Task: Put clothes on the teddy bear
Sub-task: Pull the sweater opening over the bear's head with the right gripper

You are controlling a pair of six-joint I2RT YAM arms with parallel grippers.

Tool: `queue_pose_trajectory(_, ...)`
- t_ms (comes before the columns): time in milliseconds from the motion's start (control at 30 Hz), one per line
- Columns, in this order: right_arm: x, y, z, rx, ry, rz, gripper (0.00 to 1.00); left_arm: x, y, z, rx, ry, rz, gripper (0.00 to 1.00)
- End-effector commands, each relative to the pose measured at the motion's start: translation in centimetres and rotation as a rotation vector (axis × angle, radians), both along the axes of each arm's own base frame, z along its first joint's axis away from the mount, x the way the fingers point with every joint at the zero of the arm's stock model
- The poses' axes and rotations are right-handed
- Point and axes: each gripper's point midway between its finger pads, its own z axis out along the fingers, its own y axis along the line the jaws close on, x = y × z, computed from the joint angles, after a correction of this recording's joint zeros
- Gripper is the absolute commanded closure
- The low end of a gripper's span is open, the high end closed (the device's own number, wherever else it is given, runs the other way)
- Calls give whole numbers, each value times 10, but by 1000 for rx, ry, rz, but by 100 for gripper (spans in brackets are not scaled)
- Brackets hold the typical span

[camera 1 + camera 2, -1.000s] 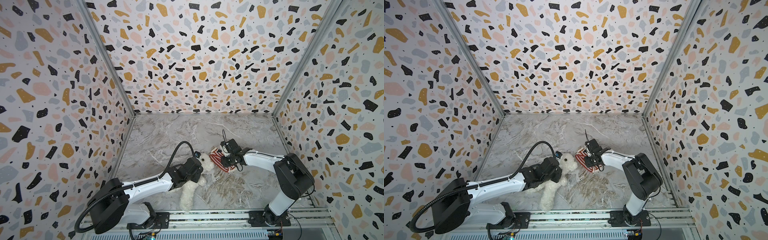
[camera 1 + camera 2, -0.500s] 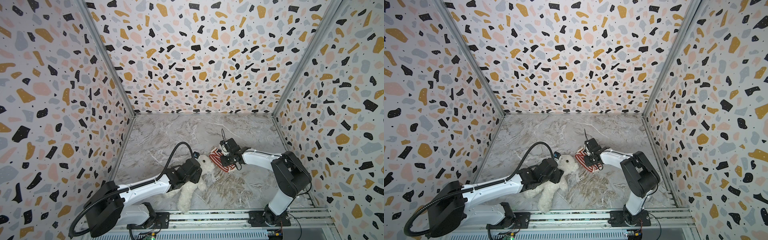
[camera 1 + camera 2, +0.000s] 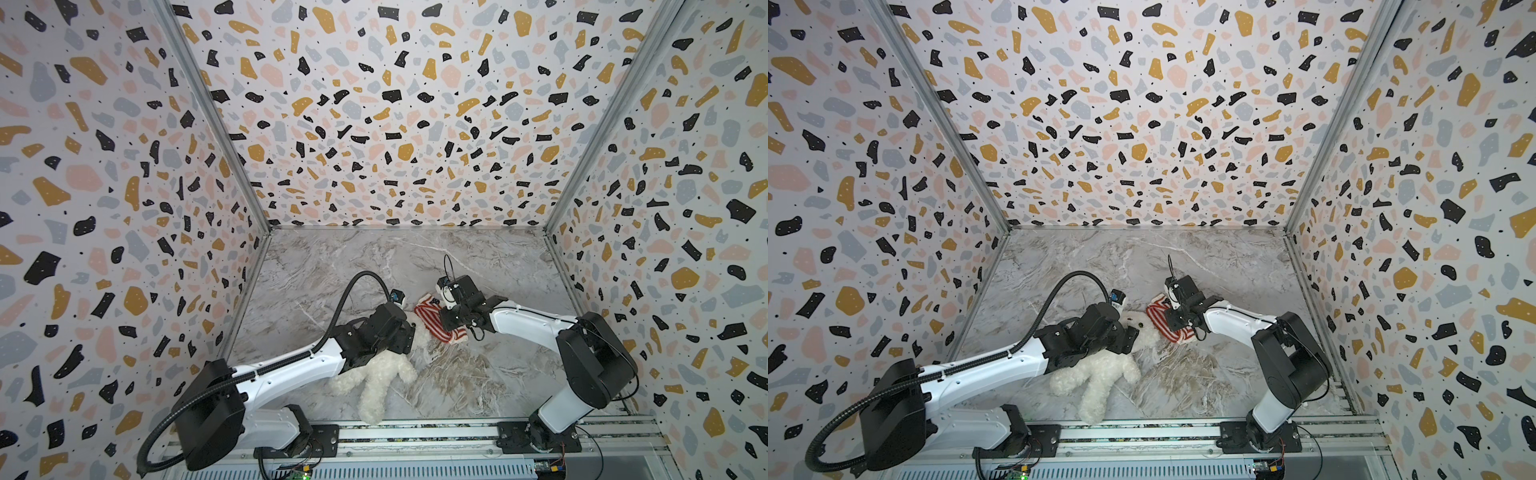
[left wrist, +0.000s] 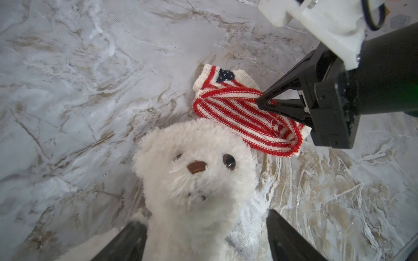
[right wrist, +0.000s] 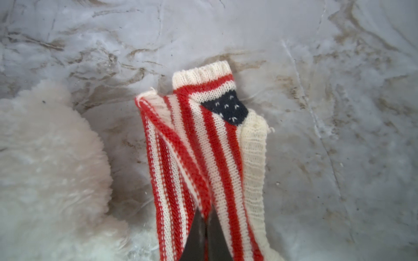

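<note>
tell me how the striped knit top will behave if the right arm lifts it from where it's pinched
Probably floppy: the striped knit top folds and sags where the right gripper pinches it. Likely light, as it looks like thin knit. It may stretch and trail rather than rise as a whole, perhaps brushing the teddy bear beside it.

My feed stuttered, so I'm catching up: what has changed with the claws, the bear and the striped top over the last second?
The left claw has opened wide, letting go of the teddy bear; it now straddles the bear's body. The right claw has closed onto an edge of the striped knit top. Bear and top lie about where they were, side by side.
</note>
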Motion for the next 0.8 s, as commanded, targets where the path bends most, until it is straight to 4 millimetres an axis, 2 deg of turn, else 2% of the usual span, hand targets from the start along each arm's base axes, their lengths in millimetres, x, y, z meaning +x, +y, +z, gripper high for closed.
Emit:
queue_pose_trajectory(0, -4, 2, 14, 25, -37, 20, 100, -3, 0, -22, 24, 71, 13, 18)
queue_pose_trajectory(167, -6, 0, 17, 34, -61, 27, 100, 5, 12, -37, 74, 57, 91, 19)
queue_pose_trajectory(300, -8, -1, 17, 35, -70, 29, 100, 5, 4, -45, 38, 65, 76, 19)
queue_pose_trajectory(400, -9, -2, 21, 42, -85, 28, 100, 6, 5, -56, 58, 81, 91, 19)
queue_pose_trajectory(500, -9, -3, 24, 51, -102, 26, 100, 6, 3, -59, 36, 77, 95, 29)
queue_pose_trajectory(767, -9, -7, 34, 51, -148, 20, 100, 7, 4, -49, -6, 28, 87, 66)
